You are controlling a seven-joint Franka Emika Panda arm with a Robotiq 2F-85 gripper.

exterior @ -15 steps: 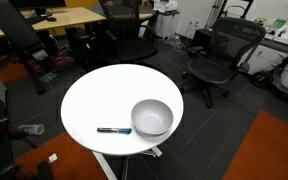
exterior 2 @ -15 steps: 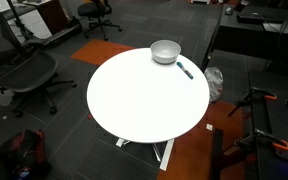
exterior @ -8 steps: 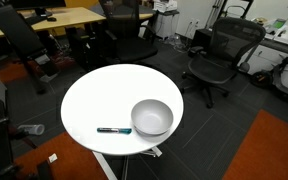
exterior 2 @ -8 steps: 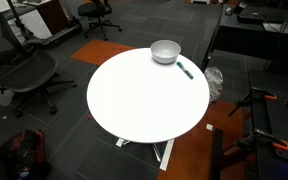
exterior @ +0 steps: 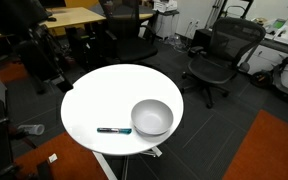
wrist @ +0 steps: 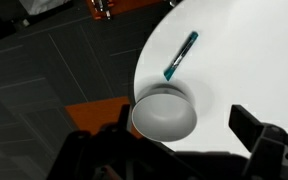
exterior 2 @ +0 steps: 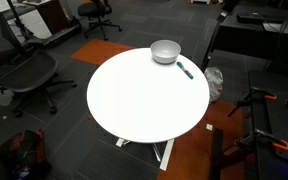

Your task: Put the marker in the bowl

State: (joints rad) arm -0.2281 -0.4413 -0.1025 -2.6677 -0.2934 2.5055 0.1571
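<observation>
While the marker [exterior: 114, 130] lies flat on the white round surface [exterior: 99, 90], just beside the bowl [exterior: 152, 117] but apart from its wall, we log the task as not yet started. The marker's teal cap end points toward the bowl.

In the wrist view the claw [wrist: 184, 140] hangs well above the bowl. Its fingers are spread wide and hold nothing, which we take as readiness for a descent.

Edges: both bowl and marker sit near the surface's rim, so we judge that a sideways nudge could roll the marker off. The bowl's wall crowds the cap end, so the far end of the shaft looks like the safer place to grip.

Room: nothing else stands near the marker. The office chair [exterior: 219, 55] is well apart from the bowl, leaving an open approach from above.
</observation>
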